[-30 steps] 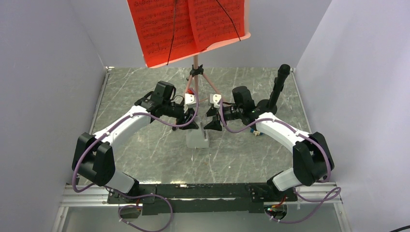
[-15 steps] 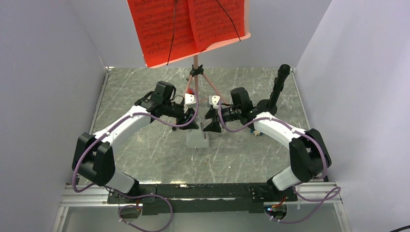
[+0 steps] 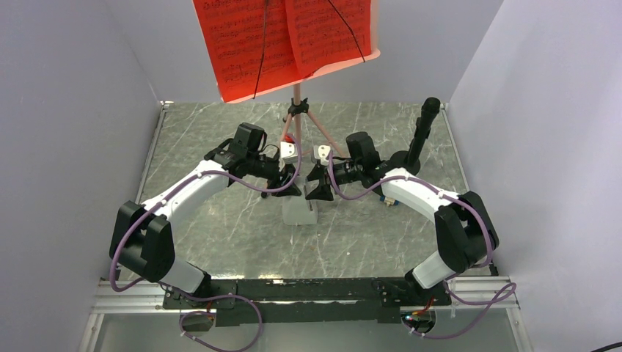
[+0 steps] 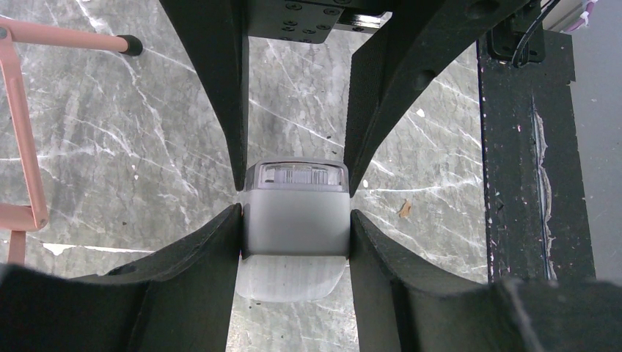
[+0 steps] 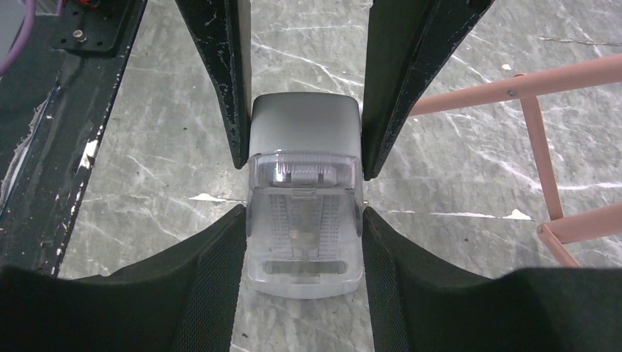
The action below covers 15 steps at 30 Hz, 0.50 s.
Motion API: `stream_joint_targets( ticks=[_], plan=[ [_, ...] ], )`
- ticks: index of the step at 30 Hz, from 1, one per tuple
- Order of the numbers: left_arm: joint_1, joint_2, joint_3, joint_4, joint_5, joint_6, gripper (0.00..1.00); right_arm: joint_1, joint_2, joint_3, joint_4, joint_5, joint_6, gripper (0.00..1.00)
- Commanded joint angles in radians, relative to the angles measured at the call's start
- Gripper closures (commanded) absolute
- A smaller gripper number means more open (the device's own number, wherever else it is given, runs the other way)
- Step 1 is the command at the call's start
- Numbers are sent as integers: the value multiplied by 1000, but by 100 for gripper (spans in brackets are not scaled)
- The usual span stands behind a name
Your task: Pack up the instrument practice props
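The small white-grey metronome [image 3: 299,211] stands on the marble table in front of the pink music stand [image 3: 297,110]. Red sheet-music pages [image 3: 286,40] rest on the stand's desk, high at the back. My left gripper [image 3: 290,188] is shut on the metronome's grey body [image 4: 295,220] from the left. The right gripper [image 3: 318,191] comes in from the right, and its fingertips [image 5: 238,220] press the sides of the clear front cover [image 5: 304,220]. Each wrist view shows the other gripper's fingers beyond the metronome.
Pink tripod legs [image 4: 22,110] [image 5: 543,139] spread just behind the grippers. A black upright post [image 3: 424,132] stands at the back right. Small coloured blocks [image 3: 386,199] lie under the right forearm. Grey walls close both sides, and a black rail [image 4: 528,147] runs along the near edge.
The right arm has shifted slightly, keeping its gripper on the metronome. The left arm and the metronome have stayed in place.
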Motion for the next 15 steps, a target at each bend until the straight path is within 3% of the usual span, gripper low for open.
stream_joint_targets(
  ticks=[1,12,13,14,15],
  plan=[
    [-4,62,-7,-13,-77,31,99,32,53,4,-57,38,-41,100],
    [-11,82,18,-19,-70,40,99,67,67,11,-47,51,-23,100],
    [-11,80,18,-29,-76,46,97,67,65,13,-53,48,-23,100],
    [-10,75,20,-35,-83,49,89,66,63,18,-63,46,-23,100],
    [-8,69,18,-39,-90,52,80,65,62,24,-76,44,-29,94]
  ],
)
